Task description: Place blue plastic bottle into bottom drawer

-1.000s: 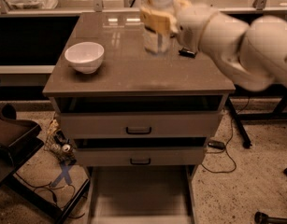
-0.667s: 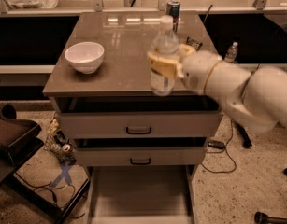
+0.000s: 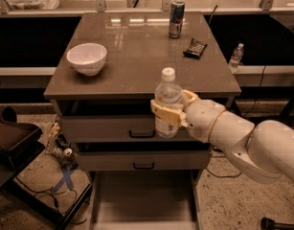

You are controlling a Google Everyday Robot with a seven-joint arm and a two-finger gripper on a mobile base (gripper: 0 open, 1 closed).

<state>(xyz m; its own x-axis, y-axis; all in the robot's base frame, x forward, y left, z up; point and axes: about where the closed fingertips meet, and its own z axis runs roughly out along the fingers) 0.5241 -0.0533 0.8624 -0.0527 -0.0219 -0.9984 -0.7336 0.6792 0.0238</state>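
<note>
The blue plastic bottle (image 3: 167, 101), clear with a white cap and a pale label, is upright in my gripper (image 3: 169, 110). The gripper's tan fingers (image 3: 163, 112) are shut around the bottle's middle. It hangs in the air in front of the cabinet's front edge, level with the top drawer. The white arm (image 3: 242, 140) reaches in from the right. The bottom drawer (image 3: 144, 202) is pulled out below, a wide shallow tray with a plain pale floor, directly under and slightly left of the bottle.
On the brown cabinet top (image 3: 137, 51) stand a white bowl (image 3: 86, 58), a blue-silver can (image 3: 175, 19) and a dark snack packet (image 3: 195, 47). Two shut drawers with black handles (image 3: 141, 134) face me. A small bottle (image 3: 236, 56) stands far right. Cables and clutter (image 3: 60, 150) lie at lower left.
My gripper has carried the bottle off the cabinet top, forward and down, from near the back of the top to in front of the top drawer.
</note>
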